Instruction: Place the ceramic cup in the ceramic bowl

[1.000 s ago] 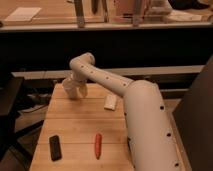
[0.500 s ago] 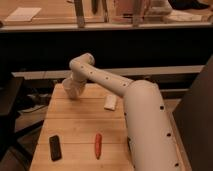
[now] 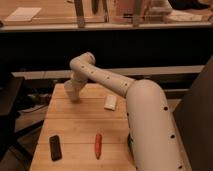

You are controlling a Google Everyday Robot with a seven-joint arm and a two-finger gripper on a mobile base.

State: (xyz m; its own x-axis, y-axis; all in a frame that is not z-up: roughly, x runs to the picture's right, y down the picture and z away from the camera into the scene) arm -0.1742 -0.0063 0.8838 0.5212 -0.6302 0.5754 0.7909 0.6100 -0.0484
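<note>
A light wooden plank bench (image 3: pixel 75 125) stands before a dark wall panel (image 3: pixel 45 50). Above it a pale ledge (image 3: pixel 50 26) runs across under a wooden counter (image 3: pixel 55 11). Dark furniture (image 3: pixel 9 107) stands at the left. The light is dim and warm.

claw (image 3: pixel 73 93) at far left of table (image 3: pixel 75 120); block (image 3: pixel 110 102) right of it; bar (image 3: pixel 55 147) front left, stick (image 3: pixel 98 144) right of bar.

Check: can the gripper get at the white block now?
Likely yes: the gripper sits at the far left of the table, the white block lies uncovered beside it, only bare wood between.
</note>
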